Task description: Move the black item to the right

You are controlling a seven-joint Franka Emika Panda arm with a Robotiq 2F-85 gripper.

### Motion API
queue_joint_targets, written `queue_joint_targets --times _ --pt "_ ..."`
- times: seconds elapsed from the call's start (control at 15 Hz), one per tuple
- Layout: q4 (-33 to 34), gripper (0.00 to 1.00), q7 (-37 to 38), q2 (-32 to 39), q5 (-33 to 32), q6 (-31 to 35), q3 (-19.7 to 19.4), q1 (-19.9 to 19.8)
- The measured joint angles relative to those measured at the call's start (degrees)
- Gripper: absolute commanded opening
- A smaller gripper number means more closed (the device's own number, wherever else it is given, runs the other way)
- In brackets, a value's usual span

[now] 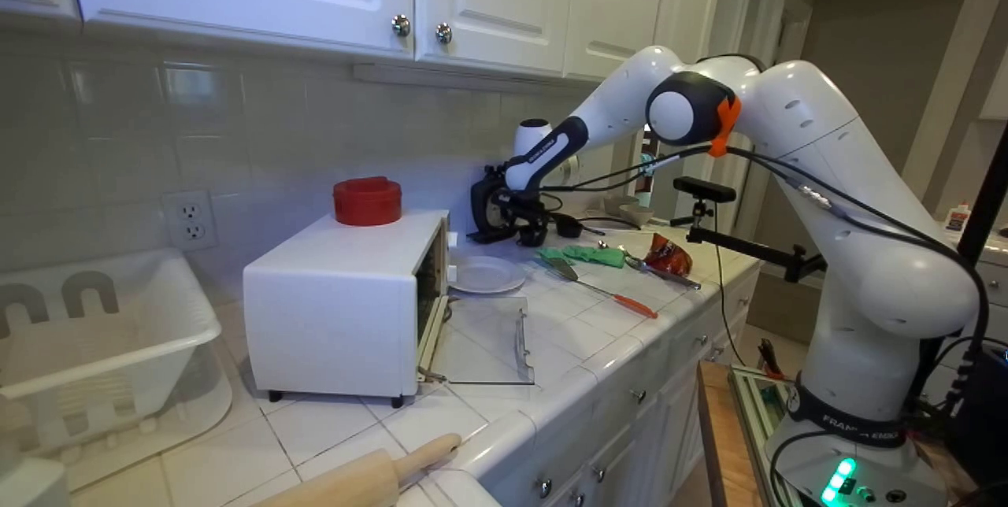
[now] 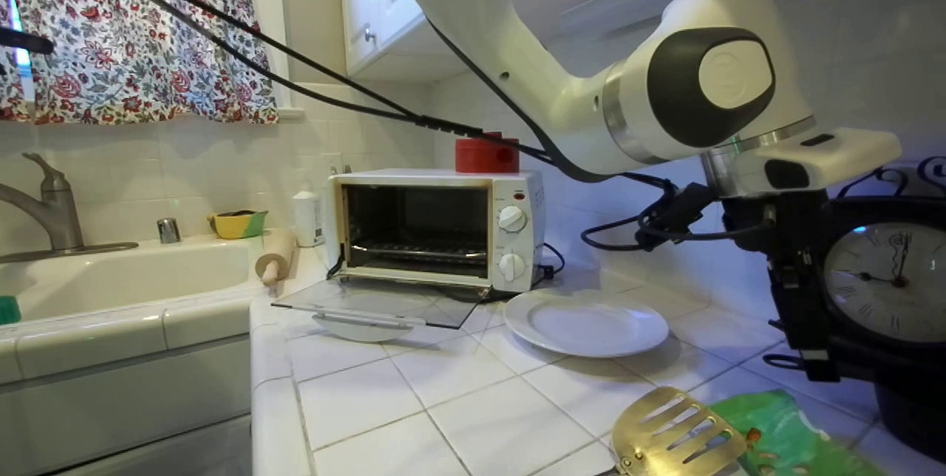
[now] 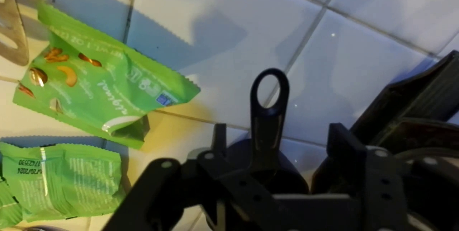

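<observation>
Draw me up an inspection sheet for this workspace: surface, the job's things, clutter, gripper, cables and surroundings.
Surface: white tiled counter, shadows across it.
Job's things: black item with a looped handle, between the gripper's fingers in the wrist view; probably the item meant.
Clutter: green snack packets, slotted spatula, white plate, red packet, rolling pin; a black clock stands upright, partly behind the gripper in an exterior view.
Gripper: open; nothing seen gripped.
Cables: black cables run along the arm and loop near the gripper.
Surroundings: toaster oven, glass door lowered, red container on top; dish rack; sink; white cabinets overhead.
</observation>
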Motion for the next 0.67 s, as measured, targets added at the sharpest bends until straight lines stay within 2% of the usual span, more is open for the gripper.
queue_joint_targets --times 0.33,0.67 --pt "-2.29 1.00 -4.37 -5.12 -4.54 0.79 0.11 2.75" --pt "-9.91 1.00 -17.45 -15.42 -5.06 2.40 4.25 3.54"
